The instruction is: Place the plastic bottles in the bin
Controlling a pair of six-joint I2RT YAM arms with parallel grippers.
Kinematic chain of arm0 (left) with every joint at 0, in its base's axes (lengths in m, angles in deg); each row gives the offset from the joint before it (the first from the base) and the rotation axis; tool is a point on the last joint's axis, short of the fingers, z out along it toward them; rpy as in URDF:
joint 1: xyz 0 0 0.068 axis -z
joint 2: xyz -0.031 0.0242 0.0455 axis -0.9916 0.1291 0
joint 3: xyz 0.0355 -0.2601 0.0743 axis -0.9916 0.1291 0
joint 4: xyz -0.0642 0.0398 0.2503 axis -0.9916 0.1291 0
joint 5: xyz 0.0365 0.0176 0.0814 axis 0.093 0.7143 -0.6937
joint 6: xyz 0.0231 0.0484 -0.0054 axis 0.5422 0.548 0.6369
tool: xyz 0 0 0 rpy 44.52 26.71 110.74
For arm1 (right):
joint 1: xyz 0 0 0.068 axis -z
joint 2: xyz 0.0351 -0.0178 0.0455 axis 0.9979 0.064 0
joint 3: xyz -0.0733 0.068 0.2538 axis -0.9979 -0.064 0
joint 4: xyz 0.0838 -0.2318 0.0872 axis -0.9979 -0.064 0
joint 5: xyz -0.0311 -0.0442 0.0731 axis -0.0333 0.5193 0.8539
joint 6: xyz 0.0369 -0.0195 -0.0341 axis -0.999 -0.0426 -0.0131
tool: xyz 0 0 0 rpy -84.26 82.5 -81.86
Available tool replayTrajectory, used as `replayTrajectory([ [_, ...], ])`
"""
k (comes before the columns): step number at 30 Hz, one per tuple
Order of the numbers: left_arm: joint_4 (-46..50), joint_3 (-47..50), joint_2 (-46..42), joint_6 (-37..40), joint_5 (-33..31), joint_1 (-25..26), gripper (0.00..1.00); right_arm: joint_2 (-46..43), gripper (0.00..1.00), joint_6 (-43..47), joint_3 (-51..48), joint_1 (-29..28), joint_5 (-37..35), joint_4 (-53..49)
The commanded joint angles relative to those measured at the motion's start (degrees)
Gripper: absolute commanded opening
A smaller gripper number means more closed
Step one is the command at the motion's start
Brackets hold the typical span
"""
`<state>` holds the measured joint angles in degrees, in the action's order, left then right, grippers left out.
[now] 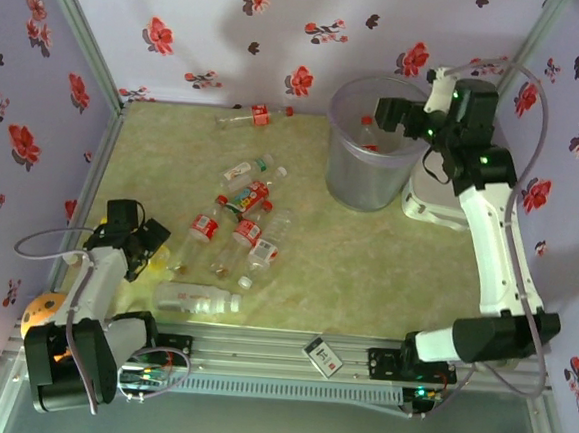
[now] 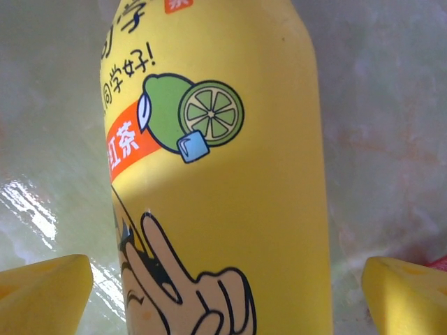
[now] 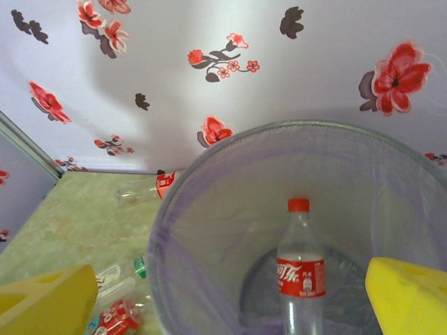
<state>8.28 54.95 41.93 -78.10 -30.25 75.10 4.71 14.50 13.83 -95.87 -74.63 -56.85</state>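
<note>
top view: the bin (image 1: 368, 173) stands at the far right of the table (image 1: 365, 273), with a flat white lid (image 1: 441, 203) just beside it on the right. the right gripper (image 1: 390, 114) hangs over the bin's right rim, jaws spread and empty. most of the plastic bottles (image 1: 241, 218) lie in a loose cluster left of centre; their red labels are too small to read here. a lone bottle (image 1: 249, 117) lies by the far wall, and a clear bottle (image 1: 198, 298) lies near the front rail. open table runs between the cluster and the bin. the left gripper (image 1: 145, 245) sits low at the near left edge, close to the side wall. a small card (image 1: 325, 355) lies on the rail.

left wrist view: a yellow container (image 2: 223, 174) lies between the yellow fingertips (image 2: 42, 293), which stand wide of it on both sides, released. its print shows a lime, an ice cube, a cartoon hand and an orange band reading "红茶".

right wrist view: the fingertips (image 3: 408, 296) are spread with nothing between them. below, inside the bin, an upright bottle (image 3: 300, 272) with a red cap and a red coca-cola label stands near the middle of the bottom. more bottles lie on the table left of the rim.
</note>
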Motion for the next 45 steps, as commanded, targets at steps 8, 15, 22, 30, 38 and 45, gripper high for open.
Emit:
replayTrajectory([
  [8,-7.5,3.0,3.9,-2.1,1.6,-0.9,0.89,-12.3,0.99,-4.5,-17.4,-0.4,0.7,1.7],
  [15,-10.2,5.4,4.2,-3.0,1.9,-0.9,0.77,-18.9,0.99,-5.6,-26.2,-0.4,-0.8,0.0],
  [22,-10.3,5.4,2.7,-1.7,2.1,-0.9,0.68,-20.9,0.99,-4.5,-28.5,-0.4,-0.8,-5.1],
  [30,-6.0,-1.1,-2.3,4.9,2.6,-0.9,0.41,-23.3,0.98,-7.2,-28.9,-0.5,-0.7,-6.0],
  [38,-8.6,-8.9,-2.7,8.1,8.9,4.0,0.16,-20.4,0.91,-13.2,-26.7,-4.1,0.8,-3.1],
  [45,-19.2,-12.0,0.5,12.4,10.5,22.6,0.0,-13.5,0.86,-15.7,-22.4,-18.0,-2.3,4.4],
])
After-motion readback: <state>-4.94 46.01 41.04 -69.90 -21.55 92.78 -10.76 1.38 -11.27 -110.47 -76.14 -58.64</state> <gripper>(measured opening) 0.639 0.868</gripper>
